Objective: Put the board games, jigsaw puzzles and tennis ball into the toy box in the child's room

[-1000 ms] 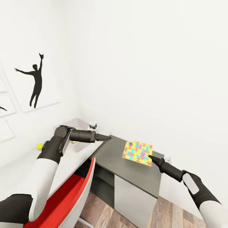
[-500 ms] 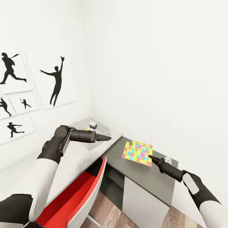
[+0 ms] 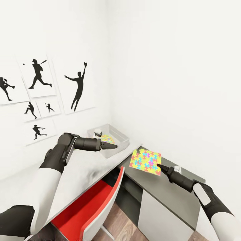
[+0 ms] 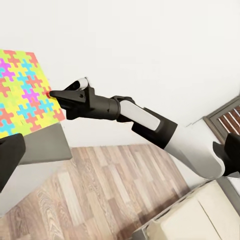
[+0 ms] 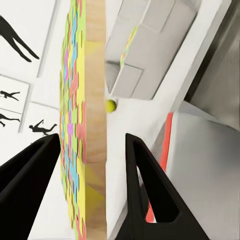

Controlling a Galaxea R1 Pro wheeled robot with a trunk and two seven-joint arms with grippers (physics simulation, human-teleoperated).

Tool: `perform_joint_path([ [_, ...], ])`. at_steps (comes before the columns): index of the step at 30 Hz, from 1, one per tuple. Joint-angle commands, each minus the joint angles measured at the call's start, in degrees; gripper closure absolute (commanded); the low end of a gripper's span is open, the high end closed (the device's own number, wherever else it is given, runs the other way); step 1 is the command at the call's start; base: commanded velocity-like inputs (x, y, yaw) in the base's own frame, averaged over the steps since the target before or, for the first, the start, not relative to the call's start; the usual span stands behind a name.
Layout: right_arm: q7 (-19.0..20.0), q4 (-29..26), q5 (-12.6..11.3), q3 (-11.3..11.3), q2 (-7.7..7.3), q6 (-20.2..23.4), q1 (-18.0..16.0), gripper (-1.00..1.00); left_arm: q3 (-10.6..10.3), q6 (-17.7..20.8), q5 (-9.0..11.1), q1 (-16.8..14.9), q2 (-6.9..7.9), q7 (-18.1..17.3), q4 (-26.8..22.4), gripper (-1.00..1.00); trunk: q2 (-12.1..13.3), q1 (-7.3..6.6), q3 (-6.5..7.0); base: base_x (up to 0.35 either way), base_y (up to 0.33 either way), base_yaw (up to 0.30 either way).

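The right gripper (image 3: 159,166) – jaws clamped on a multicoloured jagged-edged jigsaw panel (image 3: 145,162) – holds it above the dark grey cabinet top (image 3: 160,187). The left gripper (image 3: 113,146), jaws wide open, hovers by the light grey toy bin (image 3: 123,138) on the pale desk (image 3: 80,169).

View swung left; toy box (image 3: 112,139) now visible

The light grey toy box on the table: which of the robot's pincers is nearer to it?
Left. The left pincer hovers right at the light grey toy box, while the right pincer, holding the multicoloured jigsaw puzzle panel, stays over the lower dark cabinet top.
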Motion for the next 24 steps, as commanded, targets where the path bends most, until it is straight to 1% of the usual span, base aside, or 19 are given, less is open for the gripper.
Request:
perform_joint_path([
  [1,0.08,-0.01,-0.21,-0.11,0.0,0.37,-0.04,1.0,-0.05,0.59,-0.62,-0.07,0.0,-0.56,-0.02,-1.0,-0.13,0.04,-0.09,0.0,0.0,0.265],
  [9,0.08,0.01,-0.21,-0.11,-0.01,0.38,-0.04,1.0,-0.03,0.5,-0.56,-0.07,0.0,-0.56,-0.02,-1.0,-0.13,0.04,0.22,0.0,0.0,0.244],
  [14,0.08,0.01,-0.21,-0.11,-0.01,0.38,-0.04,1.0,-0.05,0.49,-0.64,-0.07,0.0,-0.56,-0.02,-1.0,-0.13,0.04,0.26,0.0,0.0,0.052],
  [24,0.16,-0.01,-0.29,-0.19,-0.01,0.44,-0.04,1.0,-0.07,0.49,-0.69,-0.07,0.0,-0.56,-0.02,-1.0,-0.13,0.04,0.27,0.0,0.0,0.005],
])
